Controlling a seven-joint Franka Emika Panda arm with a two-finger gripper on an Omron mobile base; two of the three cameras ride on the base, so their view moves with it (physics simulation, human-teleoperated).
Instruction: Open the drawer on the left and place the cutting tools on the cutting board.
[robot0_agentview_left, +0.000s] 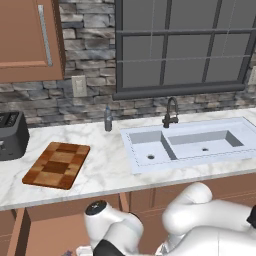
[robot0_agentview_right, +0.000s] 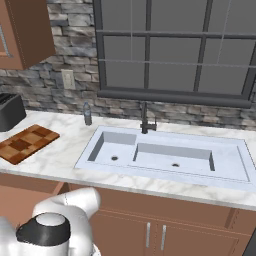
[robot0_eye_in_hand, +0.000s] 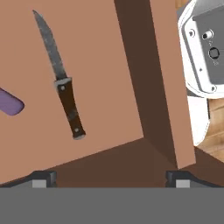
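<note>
The slim, dark-handled knife (robot0_eye_in_hand: 61, 78) is seen lying flat in the reddish-brown wooden drawer (robot0_eye_in_hand: 100, 109), ahead-left of the spread, empty pincer (robot0_eye_in_hand: 111, 177), long axis running roughly away from it.

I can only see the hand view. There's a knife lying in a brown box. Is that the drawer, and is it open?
Observer: Yes. In the left base view the drawer is pulled out under the counter, left of the sink.
Operator: Where's the cutting board?
Observer: The cutting board lies on the counter above the drawer, bare, beside a black toaster.
Operator: Is the claw holding anything?
Observer: No. The claw is open above the drawer floor; the knife lies flat, untouched, with a purple tool beside it.
</note>
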